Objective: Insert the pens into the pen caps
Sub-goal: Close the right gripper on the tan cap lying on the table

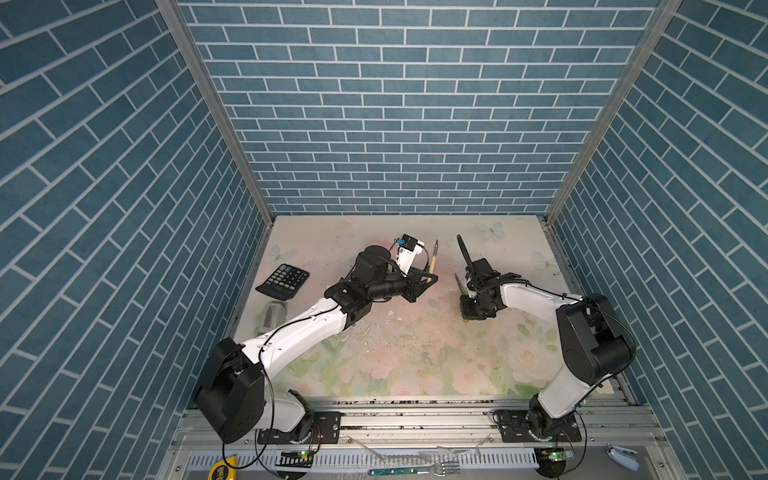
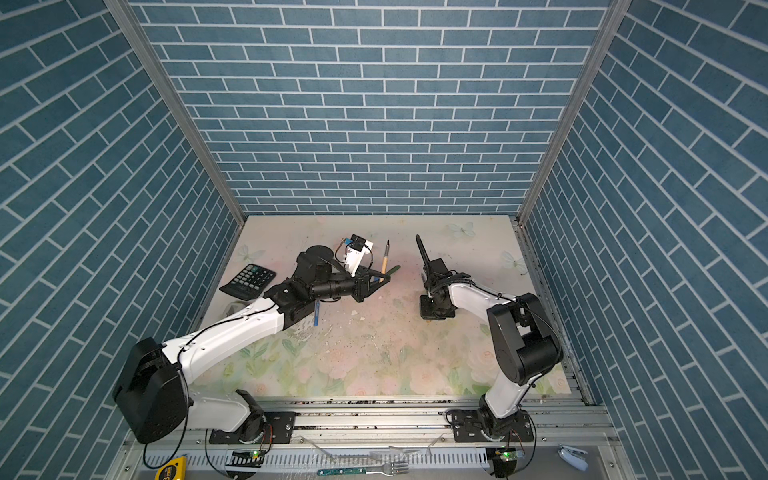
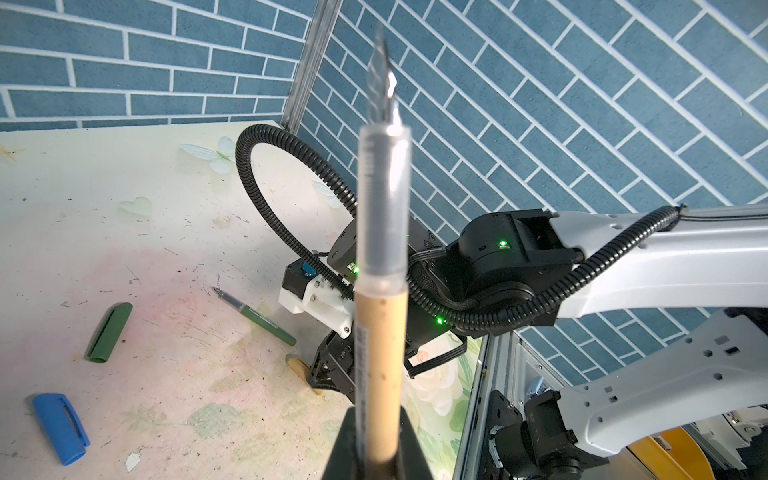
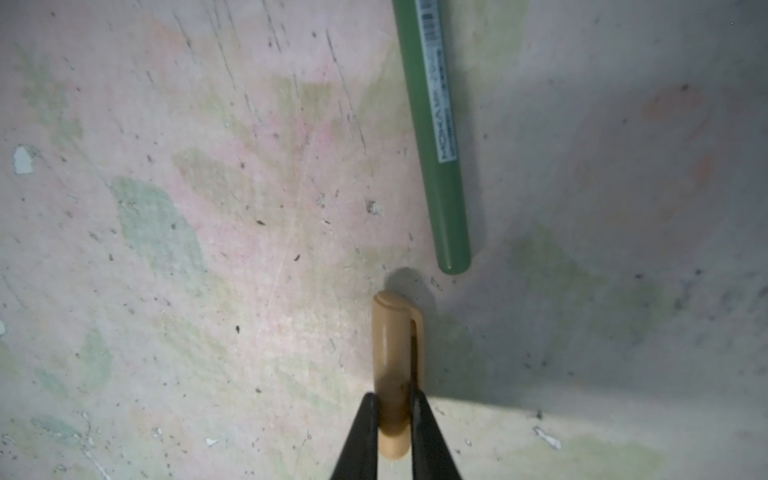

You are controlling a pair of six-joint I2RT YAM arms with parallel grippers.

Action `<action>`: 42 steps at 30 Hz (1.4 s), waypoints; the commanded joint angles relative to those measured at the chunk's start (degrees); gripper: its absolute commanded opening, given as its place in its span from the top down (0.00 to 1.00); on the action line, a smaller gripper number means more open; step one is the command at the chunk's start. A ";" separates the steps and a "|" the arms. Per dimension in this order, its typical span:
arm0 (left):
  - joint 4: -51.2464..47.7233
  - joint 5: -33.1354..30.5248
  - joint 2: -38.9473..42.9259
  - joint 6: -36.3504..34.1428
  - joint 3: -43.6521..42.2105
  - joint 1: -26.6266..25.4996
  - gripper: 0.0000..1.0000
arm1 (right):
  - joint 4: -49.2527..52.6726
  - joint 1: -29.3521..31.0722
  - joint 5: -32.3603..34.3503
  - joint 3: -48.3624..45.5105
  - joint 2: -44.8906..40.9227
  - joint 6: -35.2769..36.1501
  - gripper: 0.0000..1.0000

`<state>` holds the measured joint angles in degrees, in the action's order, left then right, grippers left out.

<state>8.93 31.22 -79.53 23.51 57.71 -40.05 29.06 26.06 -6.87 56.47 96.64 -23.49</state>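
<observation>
Beside the blunt end of the green pen (image 4: 436, 137), on the flowered table (image 1: 415, 353), a tan cap (image 4: 395, 345) lies flat with the right gripper (image 4: 394, 405) down over it. Its two black jaws are closed against the cap's sides, and the cap has not yet left the surface.

Across from the green pen's pointed end, the left gripper (image 3: 376, 453) is clamped on the lower barrel of a tan pen (image 3: 380, 332). It holds the pen upright in the air with the dark tip uppermost, as both top views confirm. A green cap (image 3: 109, 332) and a blue cap (image 3: 61, 428) lie loose on the table, well apart from the green pen on its tip side. No pen in view wears a cap.

The step in hand looks like picking up the cap for the tan pen, so the task appears to be near its start. The next move would call for lifting the cap clear and turning its open mouth toward the raised tip. The clip end points away from the wrist, so the mouth probably sits close under the jaws, leaving little room for the pen to enter. Cap and barrel would need to share one line before they are pushed together.
</observation>
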 commanded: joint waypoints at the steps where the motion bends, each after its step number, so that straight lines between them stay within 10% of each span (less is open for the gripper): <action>1: 1.24 0.94 -0.96 -0.46 -0.41 -0.38 1.00 | 0.02 -0.31 1.51 0.36 1.22 1.21 0.83; 10: 1.08 0.68 -1.33 -0.57 -0.32 -0.38 1.00 | -3.42 -0.66 -10.55 -0.90 -6.15 -3.08 0.78; 20: 0.90 0.93 -1.01 -0.60 -0.23 -0.68 1.00 | -2.32 -2.42 -2.26 -2.92 -7.57 -4.79 0.79; 24: 0.74 0.92 -1.24 -0.62 -0.15 -0.90 1.00 | -2.34 -3.24 -2.43 -2.87 -5.78 -4.30 0.96; 42: 0.21 1.10 -1.42 -1.24 0.07 -1.39 1.00 | -4.96 -3.60 -3.94 -2.42 0.63 -3.61 0.81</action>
<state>8.86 31.35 -80.49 23.11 57.71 -40.97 24.25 22.68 -10.94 54.02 95.57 -27.16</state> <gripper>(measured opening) 0.135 0.186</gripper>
